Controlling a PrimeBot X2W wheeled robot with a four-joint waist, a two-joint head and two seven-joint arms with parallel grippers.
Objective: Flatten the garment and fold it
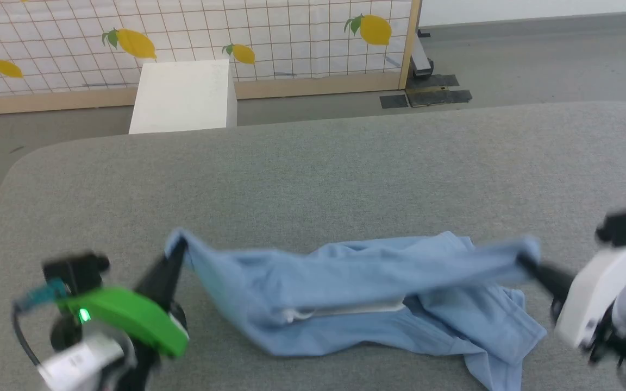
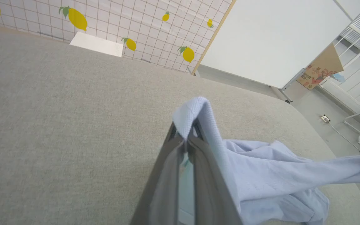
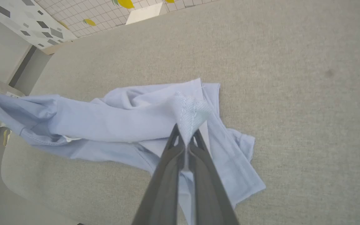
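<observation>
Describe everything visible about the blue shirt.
The garment is a light blue, soft knit shirt, crumpled and unfolded. Its upper edge is stretched between the left gripper and the right gripper, both pinched shut on cloth. The rest sags onto the grey surface; a white strip shows within the folds.

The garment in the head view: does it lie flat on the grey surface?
No, the garment is bunched, one edge held up between the left gripper and the right gripper.
</observation>
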